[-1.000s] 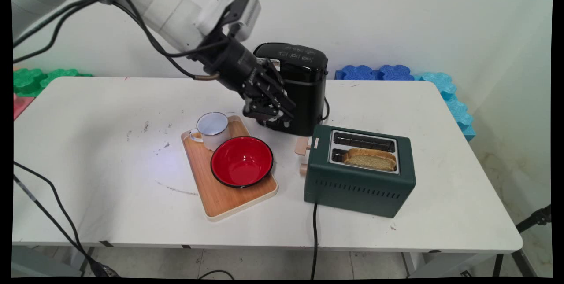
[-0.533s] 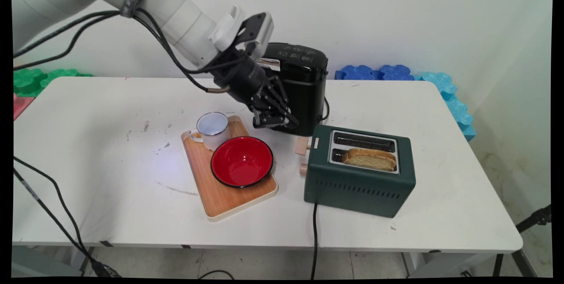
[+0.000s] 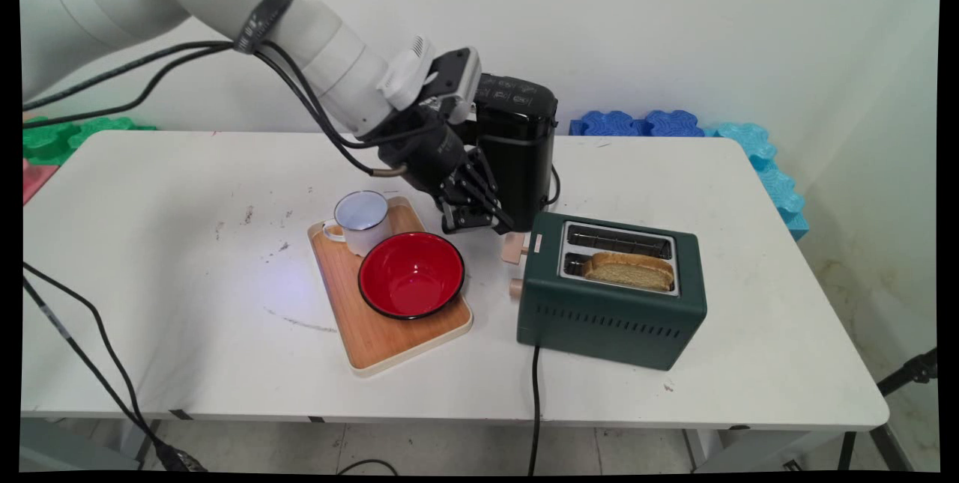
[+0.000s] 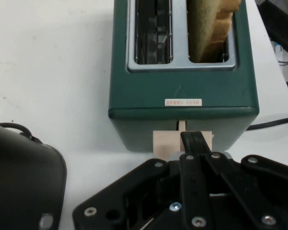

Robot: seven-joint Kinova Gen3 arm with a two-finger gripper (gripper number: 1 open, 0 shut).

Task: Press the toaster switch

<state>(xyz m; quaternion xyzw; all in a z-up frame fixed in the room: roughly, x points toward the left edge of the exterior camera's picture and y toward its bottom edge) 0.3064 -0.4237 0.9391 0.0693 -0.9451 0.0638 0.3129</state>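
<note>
Gripper: my gripper [image 4: 196, 140] was pinched to a narrow, closed-looking stance, the fingers pressed together into one black tip with no gap that I could see, and it carried nothing.
Lever: the pale wooden lever [image 4: 182, 142] lay right at my fingertip, just ahead of it; in the hand view the tip overlapped the lever's upper edge, though I could not tell whether it touched or only hovered above. Its flat paddle ran crosswise to my fingers.
Toaster: the green toaster [image 3: 610, 311] stood straight ahead of me, its lever end facing my hand and its long axis running away from me.
Toast: one slice of toast [image 4: 212, 26] stood in the slot ahead and to my right in the hand view; the slot beside it was empty.
Coffee machine: the black coffee machine [image 3: 517, 146] rose close behind my wrist.
Tray: the wooden tray [image 3: 374, 344], carrying a red bowl [image 3: 410, 275] and a white enamel mug [image 3: 361, 219], lay off to one side of me, farther than the toaster.
</note>
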